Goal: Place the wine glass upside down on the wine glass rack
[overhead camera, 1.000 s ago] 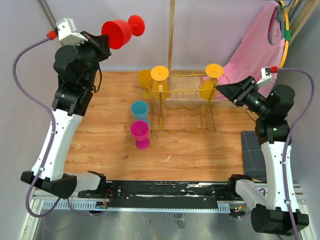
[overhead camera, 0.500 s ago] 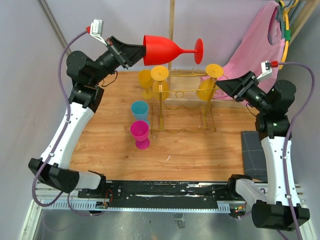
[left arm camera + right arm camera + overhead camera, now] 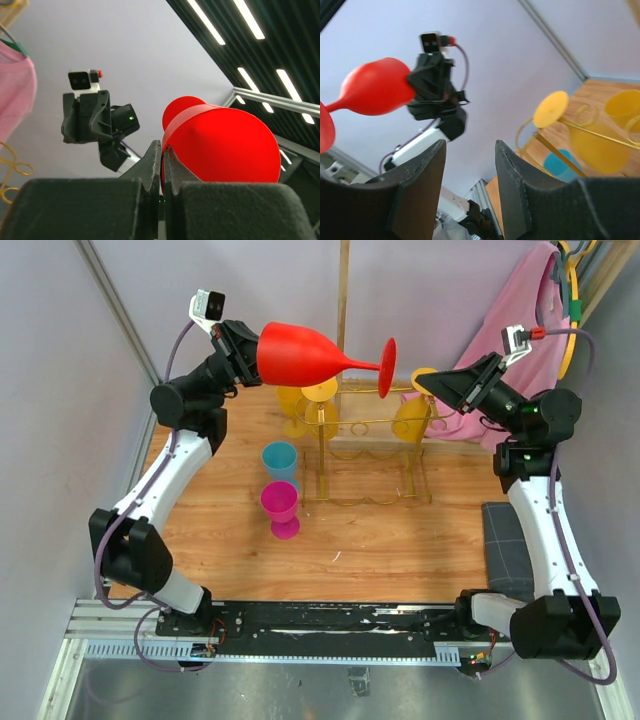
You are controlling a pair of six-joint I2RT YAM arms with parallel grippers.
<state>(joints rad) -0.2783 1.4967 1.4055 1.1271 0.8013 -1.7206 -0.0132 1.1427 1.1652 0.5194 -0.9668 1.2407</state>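
A red wine glass (image 3: 300, 352) lies on its side in the air, high over the back of the gold wire rack (image 3: 365, 455). Its base (image 3: 387, 367) points right. My left gripper (image 3: 250, 348) is shut on the rim of its bowl, as the left wrist view shows (image 3: 162, 160) with the red bowl (image 3: 225, 145) filling the right. My right gripper (image 3: 428, 382) is open and empty, just right of the glass base. In the right wrist view the gripper (image 3: 470, 165) faces the red glass (image 3: 372, 95). Two yellow glasses (image 3: 415, 418) hang upside down in the rack.
A blue cup (image 3: 280, 460) and a magenta goblet (image 3: 280, 505) stand left of the rack. A tall wooden pole (image 3: 343, 300) rises behind it. A pink cloth (image 3: 515, 340) hangs at the back right. A dark pad (image 3: 505, 540) lies at the right edge.
My left arm swung the red glass from the far left to lie sideways over the rack, base to the right. My right gripper rose and moved left toward the base.
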